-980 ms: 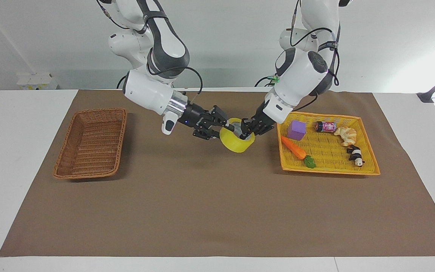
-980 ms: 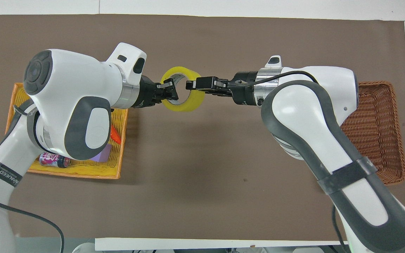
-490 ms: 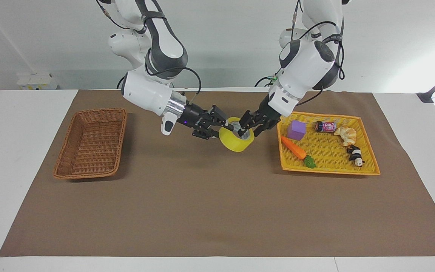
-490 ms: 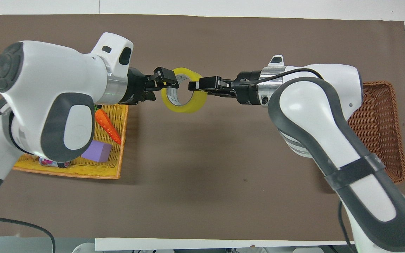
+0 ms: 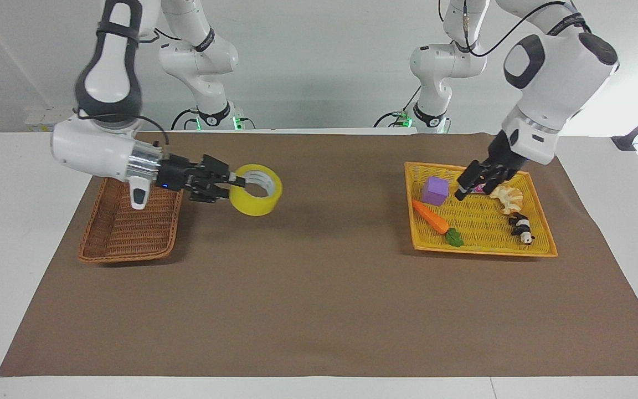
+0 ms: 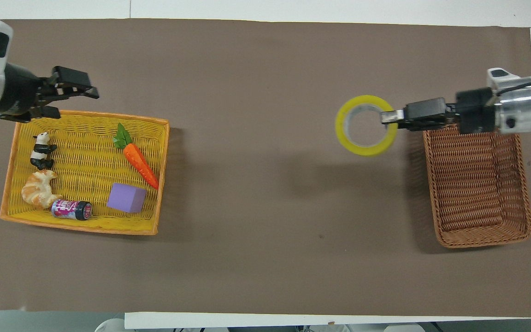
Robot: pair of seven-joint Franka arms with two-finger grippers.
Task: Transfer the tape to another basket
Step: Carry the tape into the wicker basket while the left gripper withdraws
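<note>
The right gripper (image 5: 237,181) is pinching the tape (image 5: 256,197) by its wall, holding it in the air just beside the basket (image 5: 130,213), toward the table's middle, hole facing up. The left gripper (image 5: 477,180), fingers spread and empty, is moving well apart from the basket over the yellow tray (image 5: 479,250)

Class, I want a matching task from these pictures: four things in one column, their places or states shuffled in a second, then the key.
Things
1. tape
2. basket
3. left end effector
4. carrot

Places or states
A. lying in the yellow tray
B. held up over the mat, beside the basket
C. open, over the yellow tray
D. toward the right arm's end of the table

Pairs: 1-B, 2-D, 3-C, 4-A. The right end effector holds the tape.
</note>
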